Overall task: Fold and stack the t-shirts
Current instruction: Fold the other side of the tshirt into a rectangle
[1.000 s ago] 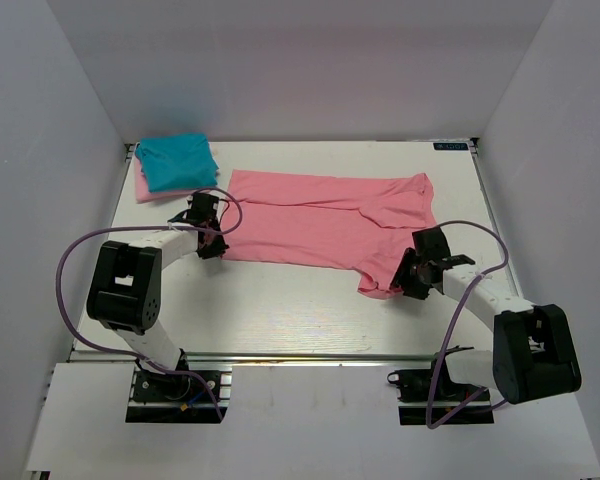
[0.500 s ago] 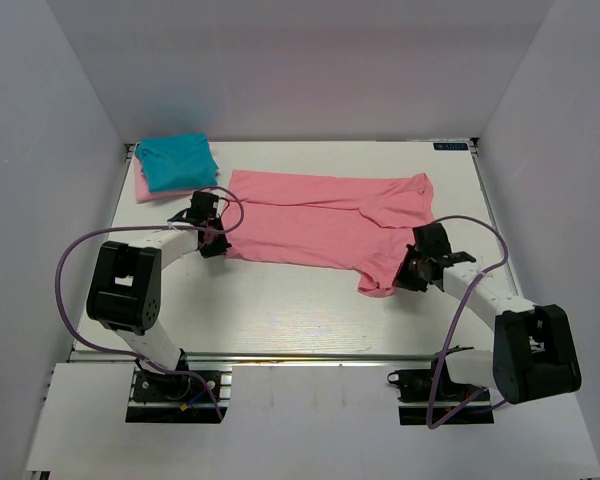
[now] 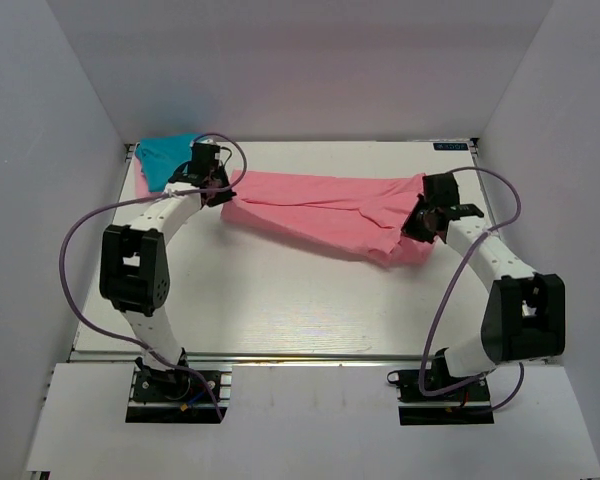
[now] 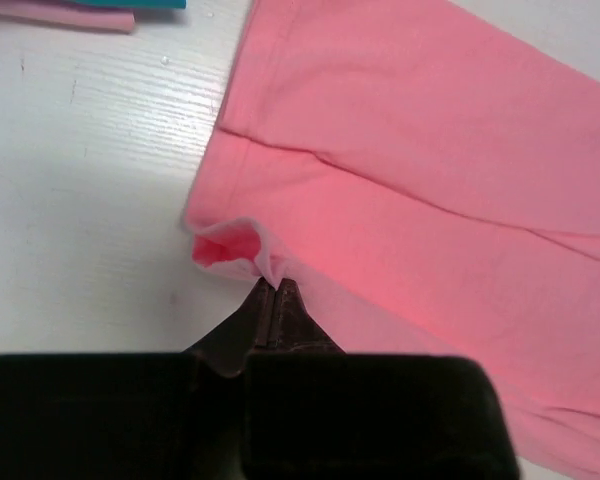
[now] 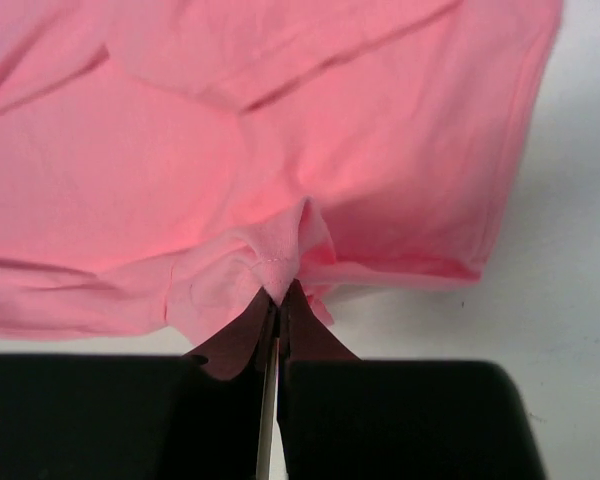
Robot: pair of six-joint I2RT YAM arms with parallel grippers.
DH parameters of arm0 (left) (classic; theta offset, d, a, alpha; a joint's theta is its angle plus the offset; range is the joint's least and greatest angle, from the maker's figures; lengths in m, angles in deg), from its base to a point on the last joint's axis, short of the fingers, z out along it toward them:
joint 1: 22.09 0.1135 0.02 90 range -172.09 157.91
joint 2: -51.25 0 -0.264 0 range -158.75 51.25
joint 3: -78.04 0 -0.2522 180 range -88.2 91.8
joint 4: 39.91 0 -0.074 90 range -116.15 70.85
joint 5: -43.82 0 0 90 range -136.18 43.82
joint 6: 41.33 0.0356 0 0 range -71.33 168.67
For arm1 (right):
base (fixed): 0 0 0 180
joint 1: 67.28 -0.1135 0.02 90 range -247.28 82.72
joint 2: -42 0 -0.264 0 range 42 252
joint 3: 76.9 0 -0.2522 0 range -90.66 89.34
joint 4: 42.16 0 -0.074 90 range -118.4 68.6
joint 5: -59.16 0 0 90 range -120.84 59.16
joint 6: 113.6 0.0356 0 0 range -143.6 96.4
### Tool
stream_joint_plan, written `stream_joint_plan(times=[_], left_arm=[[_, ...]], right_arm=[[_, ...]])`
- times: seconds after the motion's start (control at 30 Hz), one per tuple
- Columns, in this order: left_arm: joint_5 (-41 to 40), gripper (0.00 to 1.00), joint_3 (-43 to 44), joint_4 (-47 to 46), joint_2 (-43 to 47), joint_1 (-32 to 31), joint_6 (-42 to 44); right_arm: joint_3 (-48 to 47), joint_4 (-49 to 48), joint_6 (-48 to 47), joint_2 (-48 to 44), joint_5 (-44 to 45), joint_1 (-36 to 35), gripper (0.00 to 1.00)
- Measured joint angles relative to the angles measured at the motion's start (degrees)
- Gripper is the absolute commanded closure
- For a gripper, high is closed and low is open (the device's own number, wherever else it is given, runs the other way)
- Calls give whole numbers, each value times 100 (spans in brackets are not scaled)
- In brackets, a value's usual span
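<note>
Sitting folded just left of the salmon-pink cloth t-shirt (image 3: 320, 212), the teal-blue t-shirt (image 3: 165, 160) tops the pale pink t-shirt (image 4: 60, 13): likely done. Next, the left pincer (image 4: 275, 288) pinches the salmon shirt's left corner and the right pincer (image 5: 278, 300) its right edge; folding and stacking it remain.

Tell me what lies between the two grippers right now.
The salmon-pink t-shirt fills the whole stretch, as the top view shows. The left gripper pinches one end of it and the right gripper pinches the other. Nothing else lies between them.
</note>
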Motion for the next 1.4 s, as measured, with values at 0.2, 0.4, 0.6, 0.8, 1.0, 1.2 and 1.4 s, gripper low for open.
stream_joint_plan(times=[0.2,0.4,0.6,0.8,1.0,1.2,1.4], left_arm=[[-199,100,966,315,-852,44,0],[-302,100,1609,492,-1445,136,-4],[-286,100,2151,511,-1781,205,4],[-55,100,2673,389,-2225,221,96],[-7,100,3156,302,-2809,223,151],[22,94,3576,267,-3320,229,157],[74,71,3582,155,-3403,243,184]], right_arm=[[-929,179,-94,732,164,304,100],[-1921,249,-227,1502,109,634,100],[-2505,284,-400,2129,-166,809,100],[-2970,297,-610,2605,-457,975,100],[-3665,175,-1272,3392,-780,1130,100],[-4221,-308,-3150,4277,-1764,1158,100],[-4426,-485,-4387,4610,-2535,1134,81]])
